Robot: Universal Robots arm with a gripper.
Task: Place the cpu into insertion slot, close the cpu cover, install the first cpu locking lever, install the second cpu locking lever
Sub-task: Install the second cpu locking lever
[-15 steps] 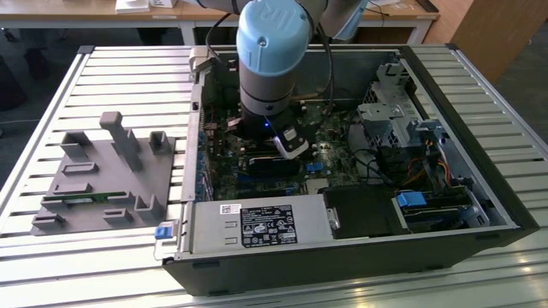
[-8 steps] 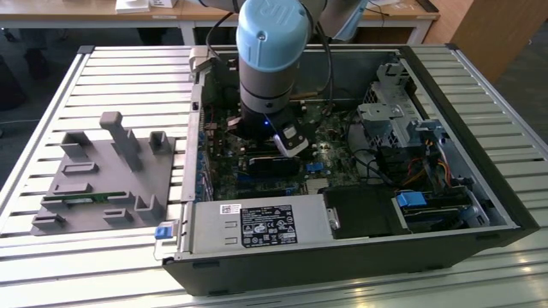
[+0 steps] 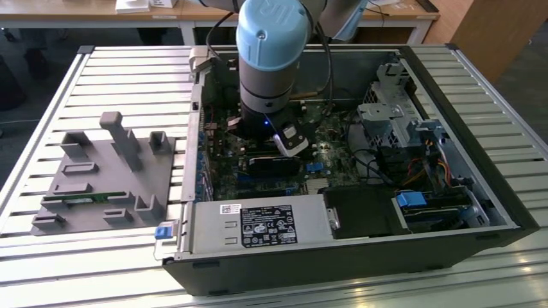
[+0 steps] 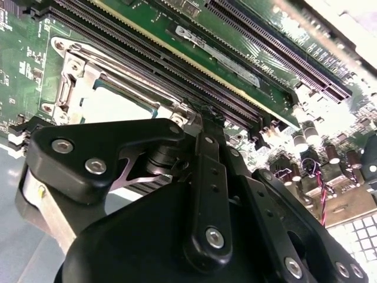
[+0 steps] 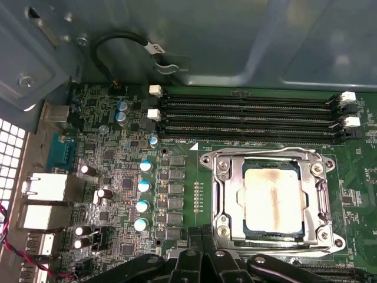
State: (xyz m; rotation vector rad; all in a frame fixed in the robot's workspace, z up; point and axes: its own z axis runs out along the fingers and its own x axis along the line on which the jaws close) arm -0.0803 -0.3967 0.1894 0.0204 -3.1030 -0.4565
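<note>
The cpu (image 5: pixel 272 199), a silver-grey square with a brownish stain, lies in the insertion slot (image 5: pixel 238 203) on the green board; in the second wrist view the cpu (image 4: pixel 115 106) shows pale. The cpu cover (image 5: pixel 222 177), a silvery metal frame, lies flat around it. A thin wire lever (image 5: pixel 265 154) runs along the cover's side nearest the memory slots. My gripper (image 5: pixel 201 234) is shut, its tips just off one corner of the cover. In the second wrist view the gripper (image 4: pixel 202 116) sits close above that corner. Whether the tips touch a lever is hidden.
Long black memory slots (image 5: pixel 247 115) lie beside the socket, and blue-topped capacitors (image 5: pixel 144 186) on its other side. The arm (image 3: pixel 269 58) reaches down into the open computer case (image 3: pixel 445 83). A black card (image 3: pixel 272 168), a power supply (image 3: pixel 256 224) and a grey fixture (image 3: pixel 102 173) are nearby.
</note>
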